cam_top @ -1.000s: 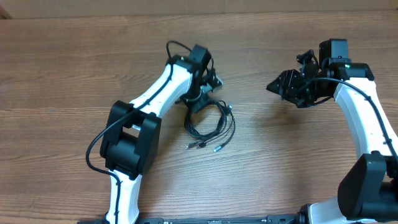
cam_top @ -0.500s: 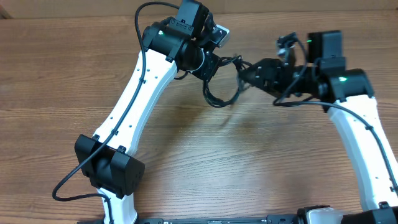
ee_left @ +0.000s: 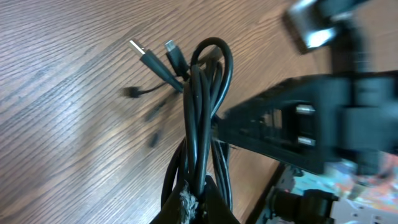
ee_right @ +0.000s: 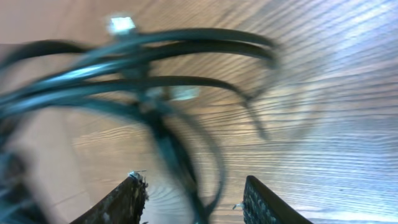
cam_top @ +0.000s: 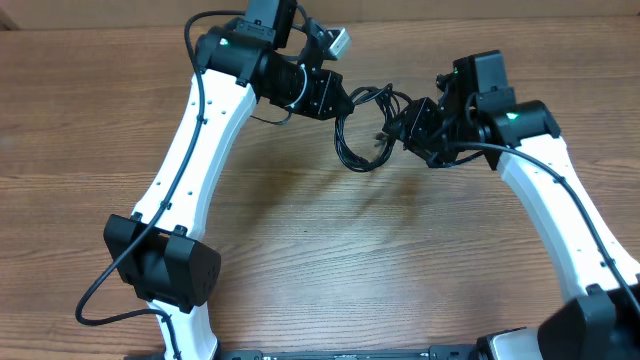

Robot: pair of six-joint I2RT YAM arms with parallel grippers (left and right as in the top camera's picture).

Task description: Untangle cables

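A bundle of thin black cables [cam_top: 362, 130] hangs in the air between my two grippers, above the wooden table. My left gripper [cam_top: 338, 100] is shut on the bundle's top; the left wrist view shows the cables [ee_left: 202, 118] pinched in its jaws [ee_left: 198, 202], with silver-tipped plugs [ee_left: 143, 55] sticking out at the far end. My right gripper [cam_top: 400, 128] is open, right beside the bundle. In the right wrist view the blurred cable loops [ee_right: 168, 93] run between and ahead of its open fingers [ee_right: 194, 202], which are not closed on them.
The wooden table [cam_top: 320, 250] lies under both arms. The white left arm [cam_top: 190, 140] reaches up the left side and the white right arm [cam_top: 560, 200] up the right side. Thicker black arm wires run along both.
The left gripper lifted the bundle off the table and carried it up toward the far edge. The right gripper moved left to the bundle and now has loops between its open fingers.
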